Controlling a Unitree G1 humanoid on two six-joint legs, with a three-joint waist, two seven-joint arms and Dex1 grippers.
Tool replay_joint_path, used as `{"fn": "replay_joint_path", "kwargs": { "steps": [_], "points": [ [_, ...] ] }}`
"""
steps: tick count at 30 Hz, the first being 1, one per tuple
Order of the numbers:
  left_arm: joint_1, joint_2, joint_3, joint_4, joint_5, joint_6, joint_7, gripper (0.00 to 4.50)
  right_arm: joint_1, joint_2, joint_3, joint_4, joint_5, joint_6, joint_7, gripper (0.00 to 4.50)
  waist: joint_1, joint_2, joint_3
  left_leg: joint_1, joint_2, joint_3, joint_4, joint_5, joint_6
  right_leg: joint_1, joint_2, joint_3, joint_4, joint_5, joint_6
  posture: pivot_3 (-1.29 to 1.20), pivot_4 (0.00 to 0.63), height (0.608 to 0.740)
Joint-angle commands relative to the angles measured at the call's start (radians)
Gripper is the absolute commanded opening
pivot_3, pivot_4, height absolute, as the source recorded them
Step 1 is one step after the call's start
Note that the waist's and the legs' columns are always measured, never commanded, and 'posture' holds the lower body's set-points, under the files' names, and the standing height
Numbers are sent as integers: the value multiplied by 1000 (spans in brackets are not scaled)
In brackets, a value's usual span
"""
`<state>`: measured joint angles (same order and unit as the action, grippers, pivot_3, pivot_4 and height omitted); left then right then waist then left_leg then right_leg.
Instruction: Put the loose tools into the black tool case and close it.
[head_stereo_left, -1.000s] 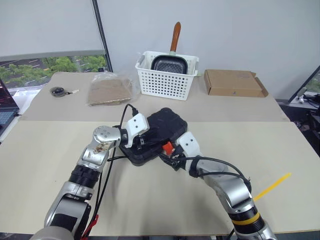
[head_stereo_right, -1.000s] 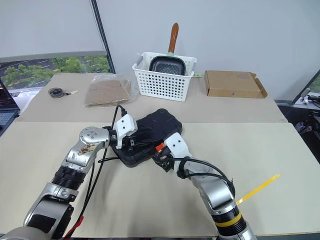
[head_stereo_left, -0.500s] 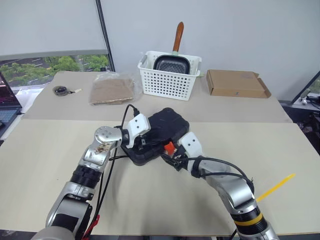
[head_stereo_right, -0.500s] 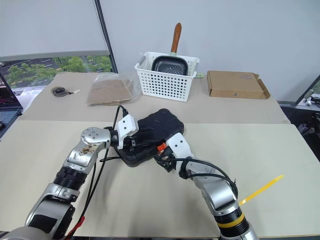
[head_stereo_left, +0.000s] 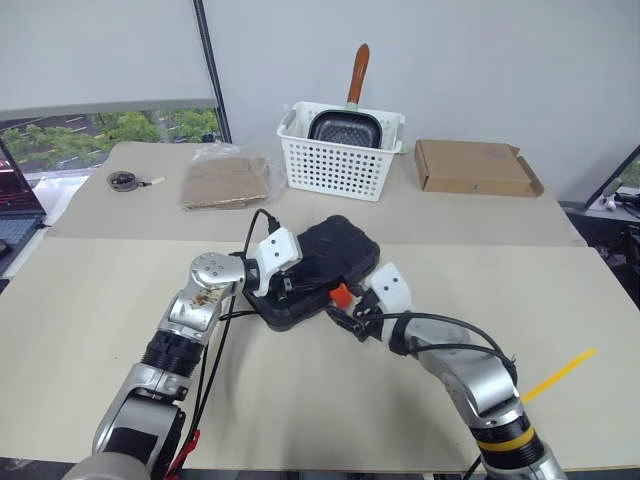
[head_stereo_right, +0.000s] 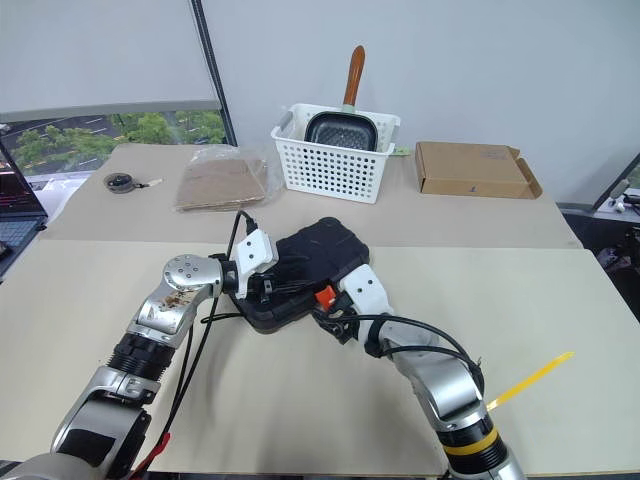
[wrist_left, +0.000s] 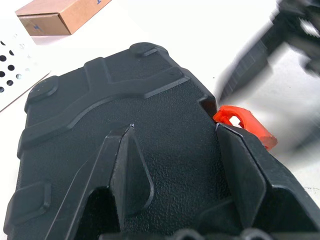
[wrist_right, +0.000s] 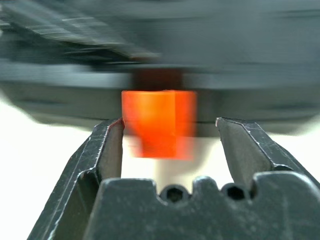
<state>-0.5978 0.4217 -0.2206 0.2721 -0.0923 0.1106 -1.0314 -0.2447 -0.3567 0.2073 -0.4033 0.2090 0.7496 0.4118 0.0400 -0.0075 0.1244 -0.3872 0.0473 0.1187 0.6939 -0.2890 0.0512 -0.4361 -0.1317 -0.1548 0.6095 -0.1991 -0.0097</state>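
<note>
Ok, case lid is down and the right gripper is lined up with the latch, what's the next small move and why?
Probably ease the right gripper further back from the orange latch: it juts out, unfastened, between the open fingers, while the left gripper rests on the black case lid.

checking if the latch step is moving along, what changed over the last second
The right gripper has drawn back a little from the black tool case toward the robot's right, its open fingers now framing the orange latch without gripping it. Nothing was taken hold of or let go. The left gripper stays spread over the closed lid, and the case has not shifted on the table.
</note>
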Motion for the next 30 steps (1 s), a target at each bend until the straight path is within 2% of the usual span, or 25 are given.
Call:
{"fn": "replay_joint_path", "kwargs": {
  "steps": [1,15,26,27,30],
  "points": [
    [103,5,-145,93,95,64,-43,2852,2,-14,-54,-22,-27,-14,-37,3415,2,2,-1,0,0,0,0,0,0,0,0,0,0,0,0,0,150,700],
    [107,6,-146,94,96,63,-48,2852,15,-26,-30,-66,12,-12,12,3415,1,2,-1,0,-1,0,0,-1,2,0,0,0,0,-1,1,0,150,700],
    [107,3,-147,96,97,62,-49,2852,41,-63,-60,-117,41,15,51,3415,1,2,-1,0,-1,0,0,-1,3,0,0,0,-1,-2,2,0,150,700],
    [107,3,-147,96,97,62,-50,2852,46,-72,-53,-116,36,18,55,2887,1,2,-1,0,-1,0,0,-1,3,0,0,0,0,-2,2,0,150,700],
    [108,2,-148,94,97,64,-49,2852,52,-81,-34,-106,26,23,54,2075,0,2,-2,0,-1,-1,0,-1,3,0,0,0,-1,-2,2,0,150,700]
  ]
}}
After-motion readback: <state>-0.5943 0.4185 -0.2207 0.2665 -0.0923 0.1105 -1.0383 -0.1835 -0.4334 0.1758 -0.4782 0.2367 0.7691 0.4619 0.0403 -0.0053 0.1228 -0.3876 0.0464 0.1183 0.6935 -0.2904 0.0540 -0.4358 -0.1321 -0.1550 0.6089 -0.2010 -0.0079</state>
